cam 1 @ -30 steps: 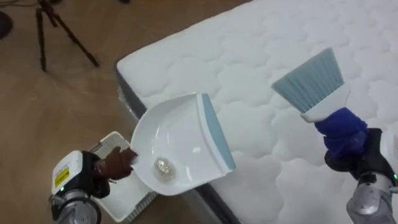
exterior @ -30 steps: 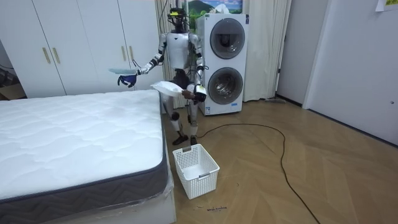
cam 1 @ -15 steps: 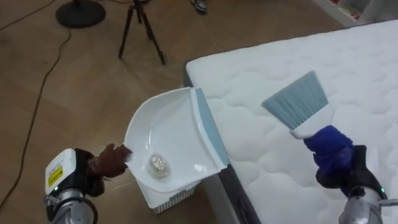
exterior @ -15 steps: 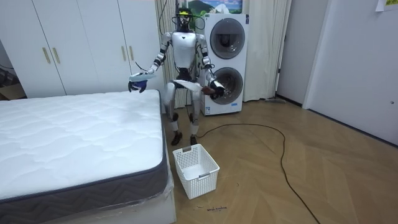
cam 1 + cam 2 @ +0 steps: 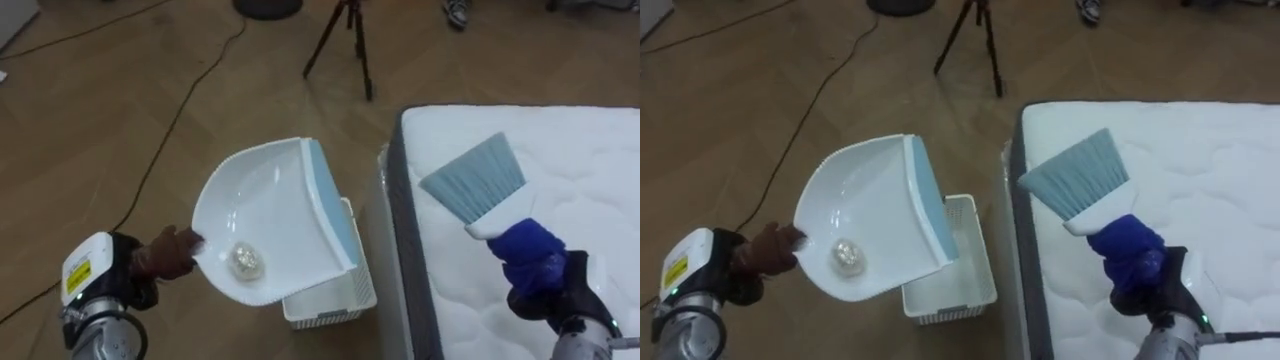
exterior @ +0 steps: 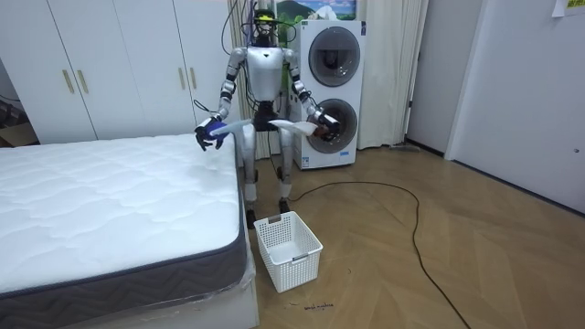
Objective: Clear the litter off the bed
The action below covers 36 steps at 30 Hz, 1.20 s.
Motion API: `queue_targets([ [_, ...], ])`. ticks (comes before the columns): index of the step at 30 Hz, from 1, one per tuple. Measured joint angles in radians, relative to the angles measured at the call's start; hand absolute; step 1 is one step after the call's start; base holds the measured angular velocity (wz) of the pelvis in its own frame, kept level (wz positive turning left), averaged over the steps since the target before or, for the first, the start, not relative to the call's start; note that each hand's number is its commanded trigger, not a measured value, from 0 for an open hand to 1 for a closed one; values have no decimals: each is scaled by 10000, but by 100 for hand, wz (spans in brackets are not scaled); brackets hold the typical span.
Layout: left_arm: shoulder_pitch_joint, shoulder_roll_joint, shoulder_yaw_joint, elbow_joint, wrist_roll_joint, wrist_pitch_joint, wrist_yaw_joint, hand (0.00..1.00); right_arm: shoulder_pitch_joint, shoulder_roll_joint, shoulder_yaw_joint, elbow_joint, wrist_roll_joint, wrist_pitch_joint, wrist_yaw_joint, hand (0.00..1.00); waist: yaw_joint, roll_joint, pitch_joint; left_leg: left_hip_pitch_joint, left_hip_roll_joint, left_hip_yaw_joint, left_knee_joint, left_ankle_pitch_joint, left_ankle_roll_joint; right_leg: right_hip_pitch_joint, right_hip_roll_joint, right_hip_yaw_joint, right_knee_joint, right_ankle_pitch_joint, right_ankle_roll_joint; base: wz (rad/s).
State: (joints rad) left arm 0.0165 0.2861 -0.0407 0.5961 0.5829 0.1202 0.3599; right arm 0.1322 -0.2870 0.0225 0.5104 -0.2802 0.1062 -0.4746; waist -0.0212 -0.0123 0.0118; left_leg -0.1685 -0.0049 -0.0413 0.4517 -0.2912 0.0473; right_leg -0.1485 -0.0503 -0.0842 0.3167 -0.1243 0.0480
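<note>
left hand [image 5: 165,252] clamped on dustpan [image 5: 265,205], litter ball [image 5: 245,260] inside | right hand [image 5: 535,262] clamped on brush [image 5: 478,185] over bed [image 5: 585,150] | basket [image 5: 345,297] beside bed

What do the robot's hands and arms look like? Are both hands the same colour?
No. The left hand is brown, with a white wrist block that has a yellow sticker. The right hand is bright blue, with a black wrist. Both forearms look like grey metal tubes.

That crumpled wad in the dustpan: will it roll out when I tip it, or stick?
Likely rolls: the wad is small, roundish and loose on the smooth white dustpan. It looks like crumpled wrap, so probably light; it may bounce past the basket on the floor.
</note>
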Motion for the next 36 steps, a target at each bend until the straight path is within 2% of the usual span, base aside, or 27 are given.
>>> queue_targets([
  [3, -2, 29, 4, 157, -15, 42, 5, 100, -20, -9, 14, -16, -6, -3, 111, 0, 36, -20, 13, -192, 66, -105, 281, -152, -30, -287, -22, -23, 470, -223, -10, 5],
  [6, -139, 113, 4, 165, -18, 53, 41, 100, -33, -18, 57, -31, -11, -15, 301, 0, 60, -105, 61, -780, 99, -194, 1165, -544, -127, -983, -9, -73, 1496, -782, -97, 1],
  [8, -418, 163, -27, 491, -9, 128, 167, 100, -32, -208, 356, -22, -13, -12, 354, 0, 52, -149, 113, -1288, 102, -200, 1997, -885, -230, -1515, 20, -75, 2427, -1296, -175, 6],
  [11, -746, 165, -41, 1306, -15, 260, 310, 100, -146, -259, 649, 434, -17, -45, 374, 0, 34, -154, 129, -1633, 131, -203, 2663, -1161, -383, -1895, 64, -43, 3260, -1820, -291, 10],
  [13, -827, 180, -33, 1604, -15, 268, 446, 100, -165, -286, 731, 627, -26, -76, 405, 0, 19, -157, 143, -1833, 151, -133, 2739, -1260, -407, -2243, 60, 18, 3606, -1989, -376, 5],
  [16, -919, 218, -30, 2146, -20, 272, 609, 100, -266, -280, 784, 1136, -190, -83, 417, 0, 67, -92, 174, -2151, 127, -141, 2559, -1129, -548, -2663, 47, 39, 3716, -1986, -464, 2],
  [18, -968, 370, -42, 2222, -35, 268, 638, 100, -359, -277, 849, 1508, -333, -83, 413, 0, 4, -64, 188, -2405, 132, -178, 2549, -1057, -612, -2917, 45, 7, 3780, -1988, -524, 10],
  [20, -1425, 615, -53, 2653, -35, 258, 648, 100, -337, -307, 879, 1581, -396, -86, 380, 0, -74, 16, 229, -2786, 144, -128, 2551, -924, -655, -3249, -18, -28, 3829, -1977, -566, 18],
  [21, -1623, 678, -67, 2815, -36, 259, 648, 100, -343, -310, 879, 1580, -395, -86, 355, 0, -105, 33, 240, -2918, 152, -67, 2556, -874, -648, -3338, -48, -48, 3845, -1975, -568, 29],
  [24, -2622, 1290, -556, 3329, -12, 260, 665, 100, -416, -306, 1062, 1845, -443, -268, 265, 0, -390, 60, 245, -3431, 423, 883, 2570, -646, -518, -3786, -235, -157, 3917, -1965, -555, 32],
  [27, -2946, 1652, -825, 3328, 4, 255, 670, 100, -341, -311, 1128, 1845, -475, -301, 131, 0, -395, 117, 265, -3490, 461, 1097, 2559, -647, -512, -3852, -260, -81, 3885, -1948, -508, -2],
  [28, -3098, 1746, -834, 3352, 162, 296, 677, 100, -348, -322, 1123, 1843, -508, -300, 63, 0, -512, 204, 288, -3538, 443, 1137, 2556, -637, -487, -3860, -333, -149, 3869, -1943, -484, 12],
  [31, -3495, 1796, -849, 3474, 614, 501, 699, 100, -387, -350, 1102, 1887, -679, -283, -132, 0, -673, 437, 315, -3710, 428, 1259, 2552, -606, -414, -3968, -421, -236, 3851, -1915, -414, 9],
  [32, -3619, 1832, -952, 3475, 796, 608, 699, 100, -391, -381, 1102, 1931, -784, -286, -219, 0, -722, 497, 302, -3792, 423, 1323, 2548, -585, -375, -4032, -479, -247, 3901, -1918, -408, 9],
  [36, -3925, 2111, -1443, 3805, 1073, 759, 689, 100, -447, -420, 1109, 1992, -837, -292, -366, 0, -861, 651, 315, -3901, 451, 1522, 2513, -556, -324, -4183, -536, -299, 3939, -1925, -395, 4],
])
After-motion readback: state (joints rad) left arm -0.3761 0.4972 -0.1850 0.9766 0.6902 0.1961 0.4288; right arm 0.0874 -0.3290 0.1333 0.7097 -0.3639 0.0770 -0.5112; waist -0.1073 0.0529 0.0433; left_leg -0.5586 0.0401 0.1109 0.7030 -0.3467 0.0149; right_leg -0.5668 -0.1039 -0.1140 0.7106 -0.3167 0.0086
